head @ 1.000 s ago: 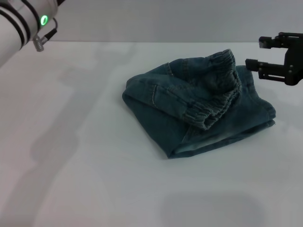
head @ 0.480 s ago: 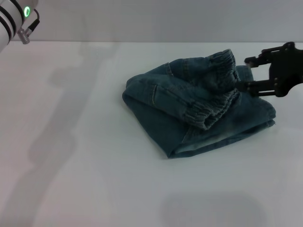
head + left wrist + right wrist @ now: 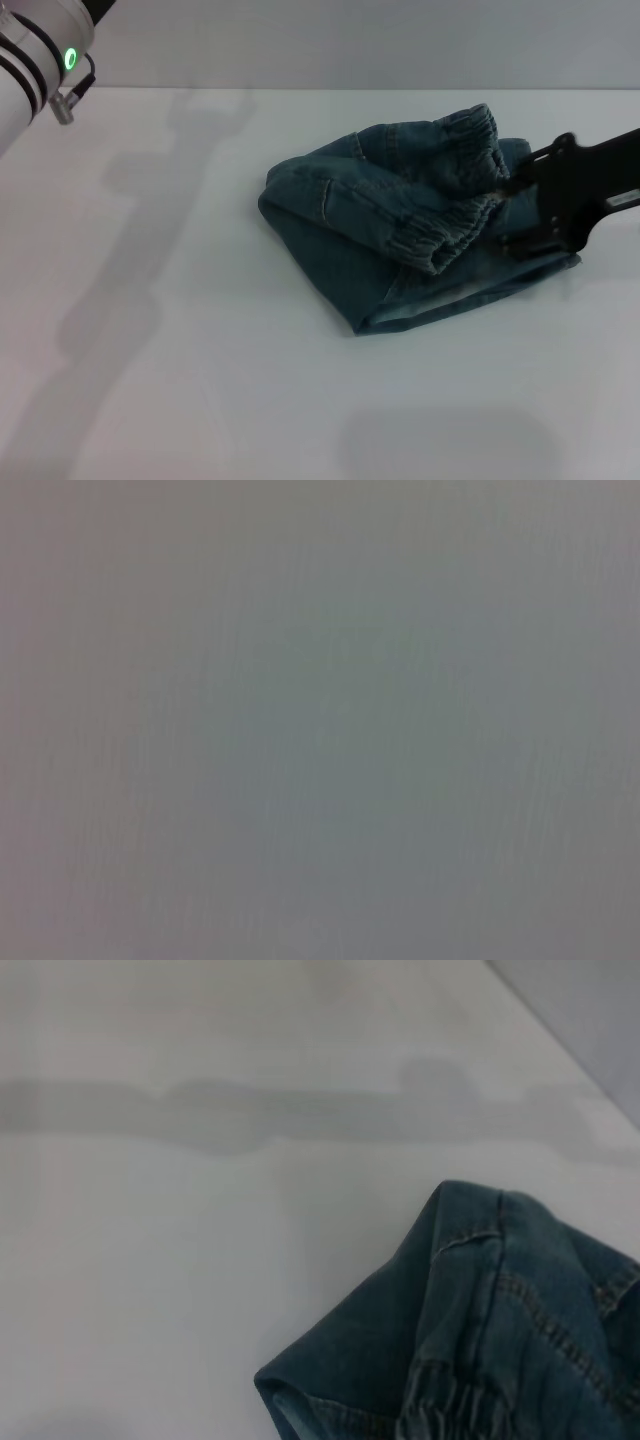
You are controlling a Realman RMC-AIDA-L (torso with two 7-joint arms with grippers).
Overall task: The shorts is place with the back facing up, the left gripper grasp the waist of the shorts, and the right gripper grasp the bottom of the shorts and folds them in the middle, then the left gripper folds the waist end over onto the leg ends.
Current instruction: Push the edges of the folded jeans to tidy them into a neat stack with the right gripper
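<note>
The blue denim shorts (image 3: 380,240) lie folded in a bundle on the white table, right of centre in the head view. Their gathered elastic waist (image 3: 470,200) lies doubled over on top. My right gripper (image 3: 512,210) is well above the bundle's right side, open, one finger near the waistband and the other over the lower layer. Nothing is held between the fingers. The right wrist view shows a corner of the shorts (image 3: 500,1330) on the table. Only the wrist of my left arm (image 3: 35,55) shows, raised at the far left corner, well away from the shorts.
The white table (image 3: 200,350) stretches around the shorts, with a grey wall behind its far edge. The left wrist view shows only a plain grey surface.
My right gripper has come down and leftward from beside the shorts to their right edge. The left arm shifted slightly at the top left corner. The shorts have not moved.
</note>
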